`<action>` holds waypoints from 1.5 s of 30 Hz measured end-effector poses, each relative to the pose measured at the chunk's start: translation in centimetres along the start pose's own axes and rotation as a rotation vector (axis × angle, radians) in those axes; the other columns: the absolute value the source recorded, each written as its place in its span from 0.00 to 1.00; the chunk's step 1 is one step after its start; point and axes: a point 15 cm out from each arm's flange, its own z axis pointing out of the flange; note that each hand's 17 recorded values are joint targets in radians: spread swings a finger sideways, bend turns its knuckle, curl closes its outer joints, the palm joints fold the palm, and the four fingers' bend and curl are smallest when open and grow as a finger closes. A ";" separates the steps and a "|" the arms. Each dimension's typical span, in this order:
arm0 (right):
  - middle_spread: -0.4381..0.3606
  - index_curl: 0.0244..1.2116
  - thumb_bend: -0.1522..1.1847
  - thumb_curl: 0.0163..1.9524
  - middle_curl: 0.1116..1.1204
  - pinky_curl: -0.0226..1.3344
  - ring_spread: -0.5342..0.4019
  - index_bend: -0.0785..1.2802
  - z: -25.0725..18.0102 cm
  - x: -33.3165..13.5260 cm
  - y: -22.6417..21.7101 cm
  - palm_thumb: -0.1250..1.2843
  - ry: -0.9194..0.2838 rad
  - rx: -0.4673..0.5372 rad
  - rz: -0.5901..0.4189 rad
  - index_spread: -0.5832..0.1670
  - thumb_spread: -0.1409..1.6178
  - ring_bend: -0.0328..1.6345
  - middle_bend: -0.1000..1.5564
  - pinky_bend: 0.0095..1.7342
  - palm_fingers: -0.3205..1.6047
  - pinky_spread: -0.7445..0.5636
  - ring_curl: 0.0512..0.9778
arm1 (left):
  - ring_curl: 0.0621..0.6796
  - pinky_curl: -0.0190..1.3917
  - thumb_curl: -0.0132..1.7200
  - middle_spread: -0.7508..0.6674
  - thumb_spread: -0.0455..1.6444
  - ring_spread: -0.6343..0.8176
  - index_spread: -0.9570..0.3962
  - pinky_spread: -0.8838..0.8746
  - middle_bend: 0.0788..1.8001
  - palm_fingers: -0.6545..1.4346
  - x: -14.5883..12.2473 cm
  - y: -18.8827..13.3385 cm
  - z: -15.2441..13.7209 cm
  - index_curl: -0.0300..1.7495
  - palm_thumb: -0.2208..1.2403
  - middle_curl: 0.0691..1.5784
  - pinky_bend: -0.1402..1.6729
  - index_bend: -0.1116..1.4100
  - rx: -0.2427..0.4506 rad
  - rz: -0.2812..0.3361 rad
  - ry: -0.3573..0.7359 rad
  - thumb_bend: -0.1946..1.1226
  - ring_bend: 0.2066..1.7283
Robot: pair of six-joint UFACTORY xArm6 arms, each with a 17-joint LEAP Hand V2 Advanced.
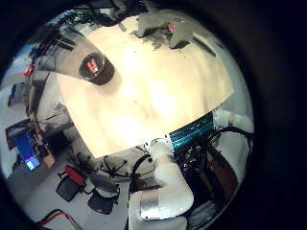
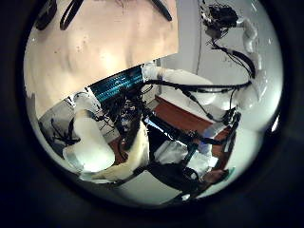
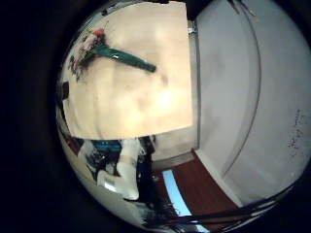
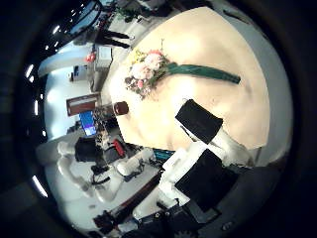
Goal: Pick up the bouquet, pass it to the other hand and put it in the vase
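Observation:
The bouquet (image 4: 158, 67) lies flat on the table (image 4: 213, 45), flower heads at one end and a long stem at the other. It also shows in the right little finger side palm view (image 3: 102, 50) and, small, at the far table edge in the left little finger side palm view (image 1: 158, 24). My right hand (image 4: 203, 124) is high over the table, its finger straight. My left hand (image 2: 71, 11) is high too, fingers relaxed, holding nothing.
A white robot arm (image 1: 163, 187) stands at the table's near edge. Room clutter and a chair (image 1: 72, 182) lie beyond the edge. A wall (image 3: 243, 87) runs beside the table.

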 end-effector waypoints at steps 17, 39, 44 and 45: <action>0.49 0.22 0.10 0.21 0.27 0.18 0.48 0.18 10.7 2.2 -10.6 0.60 0.012 0.005 0.010 0.38 0.68 0.45 0.23 0.27 0.35 0.74 0.21 | 0.23 0.23 0.19 0.86 0.68 0.85 0.73 0.83 0.07 0.32 0.4 -0.4 0.0 0.18 0.37 0.17 0.22 0.18 -0.005 -0.018 0.007 0.13 0.20; 0.47 0.24 0.10 0.22 0.28 0.17 0.46 0.18 18.3 4.4 -10.7 0.64 0.056 -0.044 0.008 0.39 0.66 0.48 0.25 0.31 0.36 0.70 0.23 | 0.24 0.23 0.19 0.86 0.68 0.85 0.73 0.83 0.07 0.32 0.9 -1.2 0.3 0.18 0.38 0.17 0.22 0.18 -0.030 -0.030 0.023 0.13 0.20; 0.47 0.24 0.10 0.22 0.29 0.16 0.44 0.19 19.4 4.7 -10.5 0.64 0.076 -0.057 0.005 0.39 0.66 0.50 0.25 0.31 0.37 0.68 0.24 | 0.24 0.23 0.19 0.86 0.68 0.85 0.73 0.83 0.07 0.32 0.9 -1.3 0.2 0.18 0.38 0.17 0.22 0.18 -0.030 -0.029 0.023 0.13 0.20; 0.46 0.24 0.10 0.22 0.29 0.16 0.43 0.18 19.7 4.7 -10.5 0.65 0.075 -0.060 0.006 0.39 0.66 0.51 0.25 0.32 0.37 0.67 0.25 | 0.24 0.23 0.19 0.86 0.68 0.85 0.73 0.83 0.07 0.32 0.9 -1.3 0.2 0.18 0.38 0.17 0.22 0.18 -0.032 -0.029 0.023 0.13 0.20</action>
